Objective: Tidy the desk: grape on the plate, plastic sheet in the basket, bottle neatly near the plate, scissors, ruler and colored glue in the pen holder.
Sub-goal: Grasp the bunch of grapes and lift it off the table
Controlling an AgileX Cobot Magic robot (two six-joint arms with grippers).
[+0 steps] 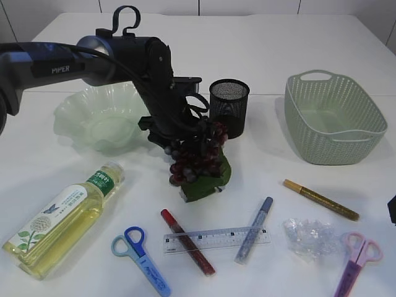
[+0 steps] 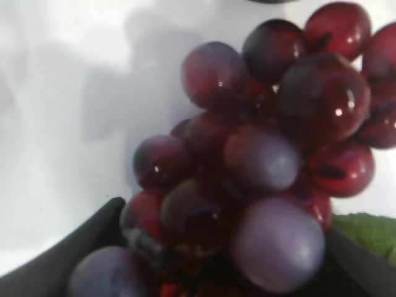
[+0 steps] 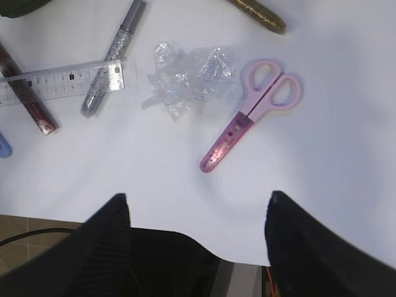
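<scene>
Near the middle of the white desk (image 1: pixel 260 43), the left pincer (image 1: pixel 195 182) reaches down over the grape (image 1: pixel 197 158), a bunch of round, glossy dark red and purple berries with a green leaf under it. From the wrist view the berries (image 2: pixel 266 161) fill the space between the two dark fingers (image 2: pixel 74 260), which stand wide at both sides; whether they already press the bunch cannot be told. The grape sits on the desk between the plate (image 1: pixel 102 117) and the pen holder (image 1: pixel 229 106), not on the plate. The plate is pale green, translucent, with a wavy rim. The pen holder is a black cylinder of fine mesh. At the right stands the basket (image 1: pixel 334 117), light green plastic with a woven pattern and a handle hole.

At the front left the bottle (image 1: pixel 62 216) lies on its side, clear with yellow liquid and a white label. Beside it lie blue scissors (image 1: pixel 141 252), a transparent ruler (image 1: pixel 216 238), a red glue pen (image 1: pixel 187 241) under the ruler, a silver-blue glue pen (image 1: pixel 253 229) and a gold glue pen (image 1: pixel 320 199). The plastic sheet (image 3: pixel 189 77) is crumpled, clear and shiny, just beside the pink scissors (image 3: pixel 250 114).

The right pincer (image 3: pixel 198 229) hangs above the desk edge, its black ribbed fingers (image 3: pixel 108 238) wide apart and holding nothing
</scene>
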